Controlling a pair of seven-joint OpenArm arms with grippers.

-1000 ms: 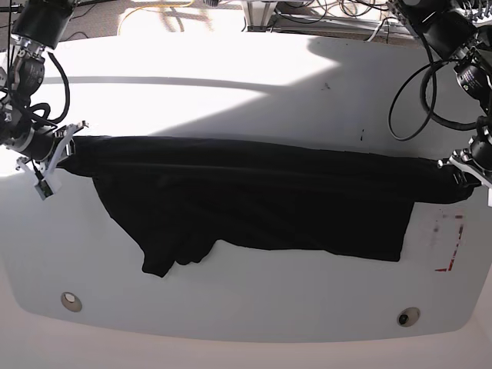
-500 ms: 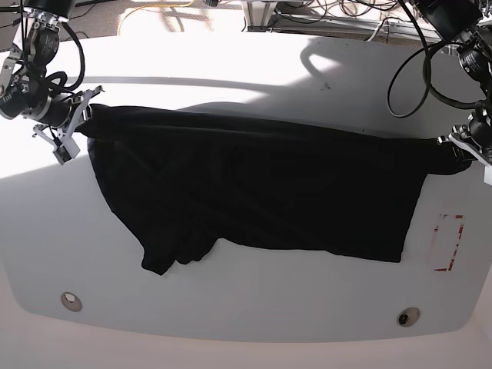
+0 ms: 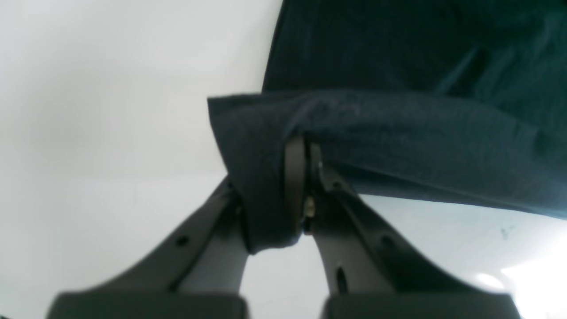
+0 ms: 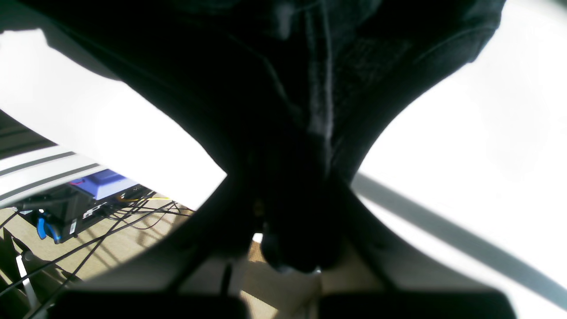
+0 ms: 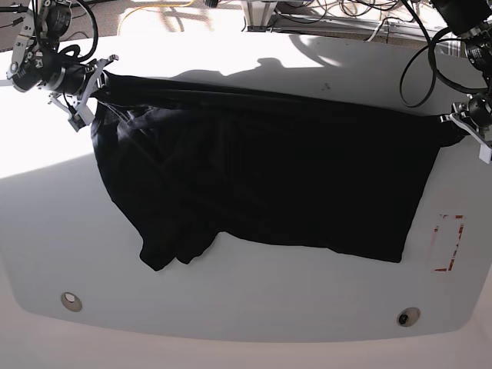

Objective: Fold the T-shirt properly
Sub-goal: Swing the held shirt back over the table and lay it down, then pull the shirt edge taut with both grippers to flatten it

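The black T-shirt (image 5: 261, 177) hangs stretched between my two grippers, its lower part lying on the white table (image 5: 246, 307) with a rumpled bunch at the lower left. My right gripper (image 5: 91, 84), at the base view's upper left, is shut on one top corner of the shirt. My left gripper (image 5: 457, 127), at the far right, is shut on the other top corner. In the left wrist view the fingers (image 3: 294, 177) pinch a dark fold of the T-shirt (image 3: 398, 133). In the right wrist view the T-shirt (image 4: 310, 88) fills the jaws of the gripper (image 4: 292, 248).
A red rectangle mark (image 5: 447, 242) is on the table at the right. Two round holes sit near the front edge, one at the left (image 5: 71, 300) and one at the right (image 5: 407, 316). Cables and equipment lie beyond the table's far edge.
Both grippers have lowered and carried the shirt's top edge toward the far side of the table. The right gripper moved most, and the cloth has spread farther toward the far side.
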